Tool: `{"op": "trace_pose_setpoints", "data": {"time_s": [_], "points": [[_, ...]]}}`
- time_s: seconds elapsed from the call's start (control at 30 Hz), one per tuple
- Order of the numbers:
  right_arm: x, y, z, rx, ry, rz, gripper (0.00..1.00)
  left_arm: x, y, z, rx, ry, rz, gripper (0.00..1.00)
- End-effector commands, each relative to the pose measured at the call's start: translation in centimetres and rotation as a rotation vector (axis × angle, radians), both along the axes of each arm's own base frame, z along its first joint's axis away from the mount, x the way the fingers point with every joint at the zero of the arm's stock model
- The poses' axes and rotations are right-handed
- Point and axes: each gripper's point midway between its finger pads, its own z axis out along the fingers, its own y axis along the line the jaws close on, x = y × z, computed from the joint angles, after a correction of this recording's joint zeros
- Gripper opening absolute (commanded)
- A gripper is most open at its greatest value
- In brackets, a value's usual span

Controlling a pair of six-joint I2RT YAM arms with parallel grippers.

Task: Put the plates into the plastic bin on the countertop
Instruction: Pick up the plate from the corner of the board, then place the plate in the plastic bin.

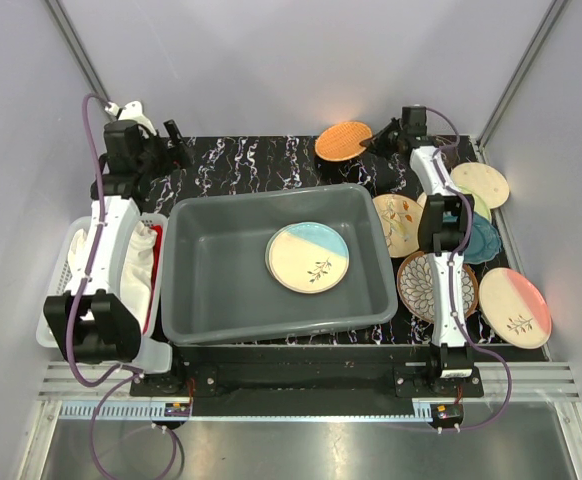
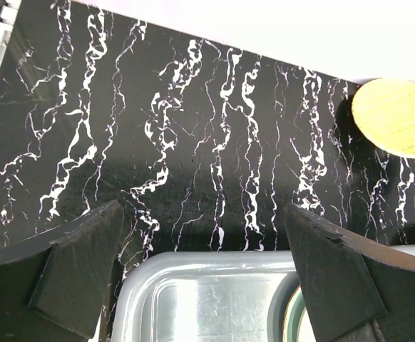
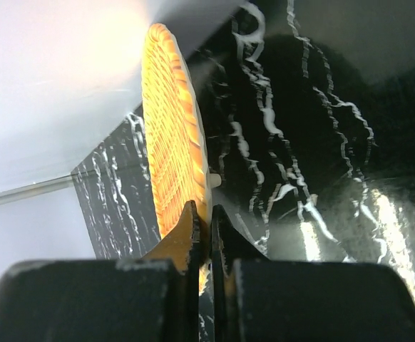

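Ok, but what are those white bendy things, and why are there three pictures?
They are two robot arms, the left arm and the right arm. One picture looks down from above; the other two come from little cameras on each wrist. On the black countertop sits a grey bin with one cream-and-blue plate inside. More plates wait on the right. The right arm's jaws are shut on the rim of the orange plate. The left arm's jaws are open and empty.

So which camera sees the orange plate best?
Top external: the whole orange woven plate shows. Right wrist sees it edge-on, pinched by the right end effector; left wrist crops it at the picture's edge.
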Motion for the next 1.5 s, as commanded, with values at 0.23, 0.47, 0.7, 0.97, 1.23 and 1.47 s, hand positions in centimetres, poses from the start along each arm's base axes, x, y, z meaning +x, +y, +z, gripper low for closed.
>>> {"op": "trace_pose_setpoints", "data": {"time_s": [0.23, 0.47, 0.7, 0.97, 1.23, 1.47], "points": [[-0.9, -0.1, 22.6, -0.014, -0.467, 0.037, 0.00, -1.4, 0.2, 4.4, 0.010, -0.176, 0.000, 0.99], [-6.7, 4.4, 26.7, 0.047, -0.502, 0.255, 0.00, -1.6, -0.1, 3.7, -0.020, -0.175, -0.001, 0.99], [-16.0, 9.2, 25.4, -0.012, -0.446, 0.411, 0.00, -2.4, -0.3, 3.2, -0.037, -0.170, 0.002, 0.99], [-27.1, 13.6, 20.0, -0.067, -0.282, 0.667, 0.00, -2.9, -1.3, 2.5, -0.037, -0.159, -0.019, 0.99], [-35.9, 13.0, 16.5, -0.082, -0.107, 0.785, 0.00, -3.2, -2.7, 2.1, -0.047, -0.152, -0.053, 0.99], [-38.9, 11.7, 11.6, -0.171, 0.081, 0.776, 0.00, -3.5, -4.3, 1.8, -0.036, -0.143, -0.091, 0.99]]}}
